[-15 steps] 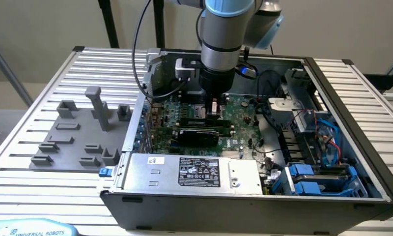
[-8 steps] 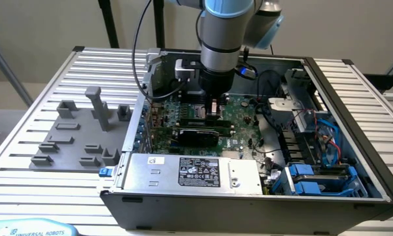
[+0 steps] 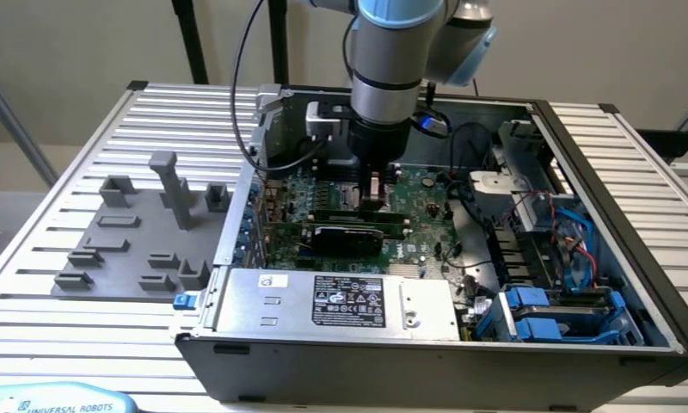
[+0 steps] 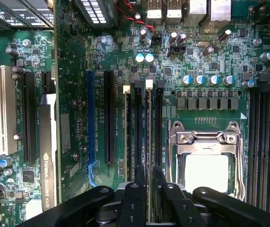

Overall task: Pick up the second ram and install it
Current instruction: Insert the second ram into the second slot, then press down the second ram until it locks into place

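The thin green second ram stick (image 4: 149, 156) stood edge-on between our part-open jaws (image 4: 149, 182), in one of the large green motherboard's (image 4: 210, 66) slots.

One camera sits up high and far back, looking down into the open grey metal computer case (image 3: 436, 335) on the slatted metal table (image 3: 80, 172). The other camera sits on the wrist, very near, facing straight down. Both see the big green motherboard (image 3: 419, 211) (image 4: 210, 61).
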You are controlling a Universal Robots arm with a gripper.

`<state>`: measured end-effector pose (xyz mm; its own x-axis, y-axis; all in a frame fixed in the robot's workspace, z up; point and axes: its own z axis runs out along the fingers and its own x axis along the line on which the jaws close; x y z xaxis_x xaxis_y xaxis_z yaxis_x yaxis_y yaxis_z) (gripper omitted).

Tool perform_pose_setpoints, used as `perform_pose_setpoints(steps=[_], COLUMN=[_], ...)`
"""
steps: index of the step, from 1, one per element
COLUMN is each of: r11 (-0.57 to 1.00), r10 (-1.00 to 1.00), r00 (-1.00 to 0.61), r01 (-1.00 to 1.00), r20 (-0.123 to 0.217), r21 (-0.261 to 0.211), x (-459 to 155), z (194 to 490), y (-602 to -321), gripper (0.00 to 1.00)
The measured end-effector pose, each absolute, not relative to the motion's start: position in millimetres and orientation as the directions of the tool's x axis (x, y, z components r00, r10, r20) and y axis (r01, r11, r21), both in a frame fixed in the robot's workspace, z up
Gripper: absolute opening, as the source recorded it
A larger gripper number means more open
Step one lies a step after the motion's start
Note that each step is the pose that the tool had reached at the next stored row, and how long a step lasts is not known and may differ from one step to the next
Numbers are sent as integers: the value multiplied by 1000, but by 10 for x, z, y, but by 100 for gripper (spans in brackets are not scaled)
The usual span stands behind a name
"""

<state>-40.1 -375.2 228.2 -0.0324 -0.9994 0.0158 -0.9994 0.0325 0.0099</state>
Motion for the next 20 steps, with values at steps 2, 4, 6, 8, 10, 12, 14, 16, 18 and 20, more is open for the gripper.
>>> perform_pose_setpoints(steps=[2,4,6,8,10,12,14,16,18,20], r11=[33,33,32,33,33,33,33,33,33,33], r10=[-999,-999,-999,-999,-999,-999,-999,-999,-999,-999], r00=[-33,-32,-32,-32,-32,-32,-32,-32,-32,-32], r01=[-999,-999,-999,-999,-999,-999,-999,-999,-999,-999], r20=[16,15,15,14,14,14,14,14,14,14], r21=[10,10,10,10,10,10,10,10,10,10], x=[-402,-402,-402,-405,-408,-411,-411,-411,-411,-411], z=[2345,2395,2418,2425,2425,2426,2426,2426,2426,2426], y=[-3751,-3752,-3751,-3751,-3751,-3751,-3751,-3751,-3751,-3751], gripper=[21,21,21,19,13,11,11,11,11,11])
